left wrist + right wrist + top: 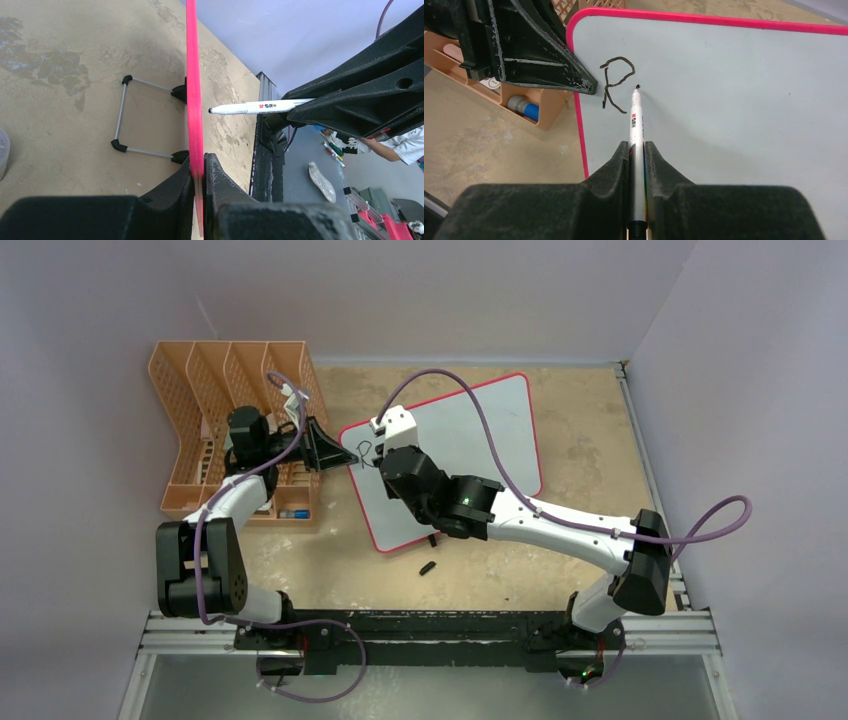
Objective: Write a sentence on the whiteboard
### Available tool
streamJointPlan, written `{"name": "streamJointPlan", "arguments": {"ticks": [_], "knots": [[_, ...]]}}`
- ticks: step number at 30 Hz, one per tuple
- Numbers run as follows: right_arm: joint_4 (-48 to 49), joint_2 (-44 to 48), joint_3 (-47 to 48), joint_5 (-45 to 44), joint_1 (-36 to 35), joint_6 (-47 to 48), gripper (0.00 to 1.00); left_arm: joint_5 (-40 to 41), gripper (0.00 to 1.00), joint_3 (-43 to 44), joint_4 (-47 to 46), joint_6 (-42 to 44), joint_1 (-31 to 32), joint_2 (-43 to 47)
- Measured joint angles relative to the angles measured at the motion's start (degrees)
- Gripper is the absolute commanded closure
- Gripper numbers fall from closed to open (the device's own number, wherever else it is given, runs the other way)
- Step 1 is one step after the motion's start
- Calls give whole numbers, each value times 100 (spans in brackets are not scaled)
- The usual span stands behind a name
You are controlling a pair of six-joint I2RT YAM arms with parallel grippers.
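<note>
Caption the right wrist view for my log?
Right gripper holds white marker pen beside black handwritten R on pink-rimmed whiteboard; left gripper clamps its edge.

Smooth matt whiteboard (734,100), glossy plastic marker (636,120), rough stained tabletop (60,125).

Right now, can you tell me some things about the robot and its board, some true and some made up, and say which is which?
1. The right jaws hold a white marker. True.
2. The whiteboard is full of words. False: there is only one letter on it, an R.
3. The left jaws pinch the whiteboard's pink edge. True.
4. The marker's tip is poking the orange rack. False: the tip is at the whiteboard, just to the right of the R.
</note>
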State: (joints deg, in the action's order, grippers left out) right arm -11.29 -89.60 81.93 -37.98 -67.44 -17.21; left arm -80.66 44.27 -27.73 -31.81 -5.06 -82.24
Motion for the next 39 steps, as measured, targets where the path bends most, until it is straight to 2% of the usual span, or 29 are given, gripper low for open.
{"name": "streamJointPlan", "arguments": {"ticks": [39], "knots": [[-136,-186,22,-48,-2,-173,100,15,100,0,7,2,0,0]]}}
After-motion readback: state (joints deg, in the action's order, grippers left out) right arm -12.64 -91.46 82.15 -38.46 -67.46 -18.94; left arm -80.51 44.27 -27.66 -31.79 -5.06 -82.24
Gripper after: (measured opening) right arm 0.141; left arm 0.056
